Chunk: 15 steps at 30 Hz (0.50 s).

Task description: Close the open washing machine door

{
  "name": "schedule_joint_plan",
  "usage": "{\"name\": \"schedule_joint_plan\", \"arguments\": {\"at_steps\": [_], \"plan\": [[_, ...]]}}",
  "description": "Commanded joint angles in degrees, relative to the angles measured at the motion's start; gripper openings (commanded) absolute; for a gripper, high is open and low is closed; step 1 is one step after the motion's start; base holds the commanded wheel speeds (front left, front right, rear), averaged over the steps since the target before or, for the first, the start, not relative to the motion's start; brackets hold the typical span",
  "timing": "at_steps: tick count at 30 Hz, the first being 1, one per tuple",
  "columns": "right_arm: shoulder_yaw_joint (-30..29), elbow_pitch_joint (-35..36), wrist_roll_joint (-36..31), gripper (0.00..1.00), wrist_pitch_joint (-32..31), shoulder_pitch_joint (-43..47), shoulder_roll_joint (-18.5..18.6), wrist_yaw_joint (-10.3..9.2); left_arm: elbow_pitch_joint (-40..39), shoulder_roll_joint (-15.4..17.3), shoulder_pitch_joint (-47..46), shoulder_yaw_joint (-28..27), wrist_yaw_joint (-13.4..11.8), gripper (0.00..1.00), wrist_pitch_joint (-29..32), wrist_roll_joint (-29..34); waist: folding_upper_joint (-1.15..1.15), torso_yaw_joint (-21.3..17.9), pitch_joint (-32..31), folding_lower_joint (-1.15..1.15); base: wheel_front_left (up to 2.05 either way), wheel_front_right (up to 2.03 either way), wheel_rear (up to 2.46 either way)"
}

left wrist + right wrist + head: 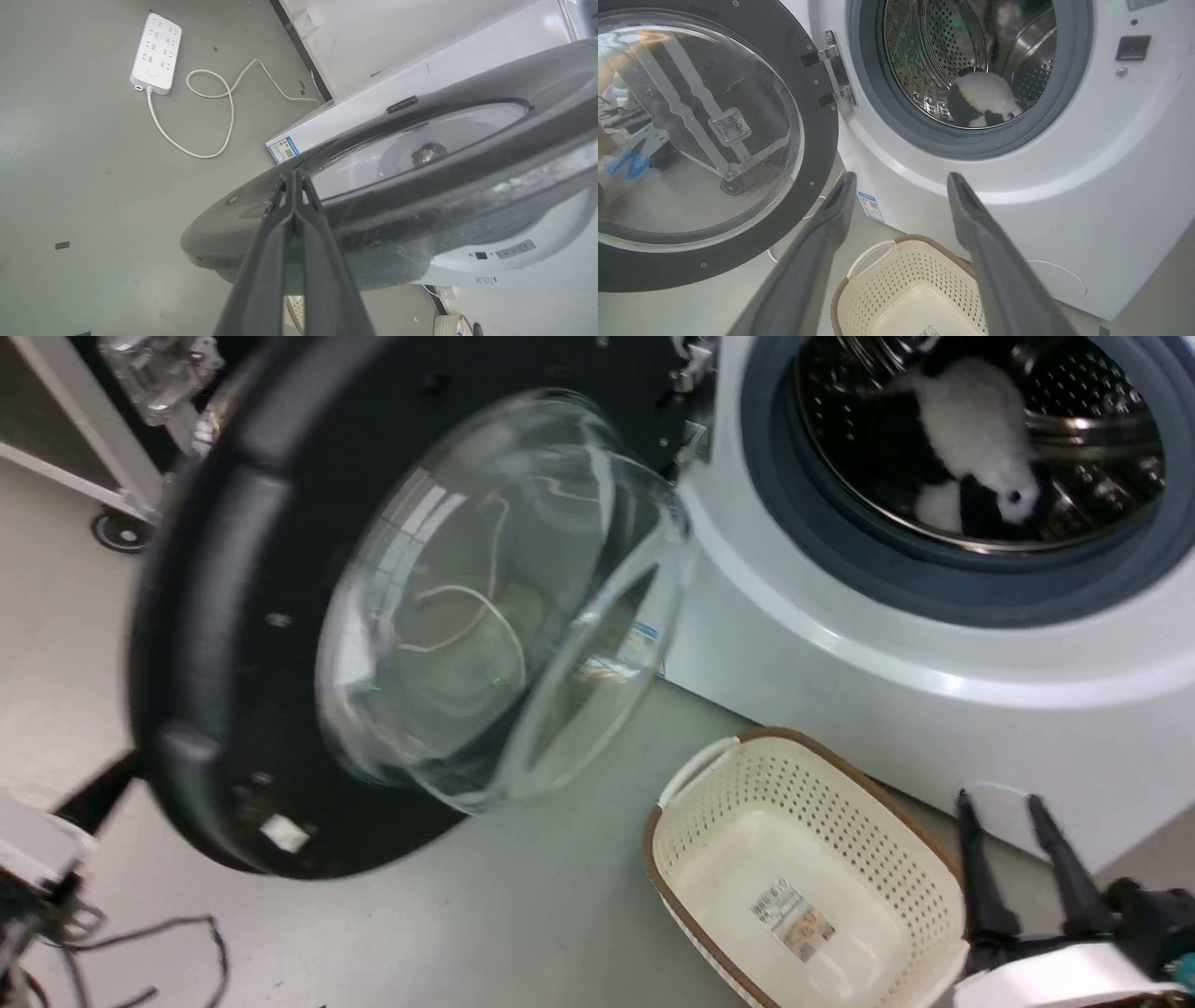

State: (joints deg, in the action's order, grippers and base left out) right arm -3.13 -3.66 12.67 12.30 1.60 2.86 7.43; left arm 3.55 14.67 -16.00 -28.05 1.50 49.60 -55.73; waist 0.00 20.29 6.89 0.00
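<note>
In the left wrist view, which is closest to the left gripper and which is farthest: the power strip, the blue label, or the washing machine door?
1. Washing machine door: right at the left gripper's fingertips.
2. Blue label: just beyond, low on the washing machine.
3. Power strip: far off on the floor, upper left.

Black door, white washer, cream perforated basket, b/w plush.

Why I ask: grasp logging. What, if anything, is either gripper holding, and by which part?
Nothing is held. The left gripper has jaws shut empty, tips at the washing machine door; the right gripper is open, empty.
</note>
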Motion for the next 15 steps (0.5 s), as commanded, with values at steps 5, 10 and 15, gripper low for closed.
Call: {"name": "schedule_joint_plan", "arguments": {"at_steps": [5, 10, 15], "plan": [[-4.91, -0.16, 1.39, 1.00, 1.16, -0.73, 0.01, 0.05, -8.66, -2.82, 4.25, 6.31, 0.88, 0.00, 8.30, -2.03, 0.00, 2.74, -2.93, 0.00, 0.00, 0.00, 0.00], [-9.71, -0.53, 2.40, 1.00, 1.76, -0.45, 0.01, 0.05, -17.89, -6.22, 7.63, 14.35, 2.18, 0.00, 16.06, -5.03, 0.00, 4.74, -4.70, 0.00, 0.00, 0.00, 0.00], [-12.62, -1.06, 3.88, 1.00, 2.36, -0.72, 0.01, 0.06, -24.31, -8.60, 9.41, 23.16, 4.50, 0.00, 20.84, -7.64, 0.00, 4.73, -5.25, 0.00, 0.00, 0.00, 0.00]]}}
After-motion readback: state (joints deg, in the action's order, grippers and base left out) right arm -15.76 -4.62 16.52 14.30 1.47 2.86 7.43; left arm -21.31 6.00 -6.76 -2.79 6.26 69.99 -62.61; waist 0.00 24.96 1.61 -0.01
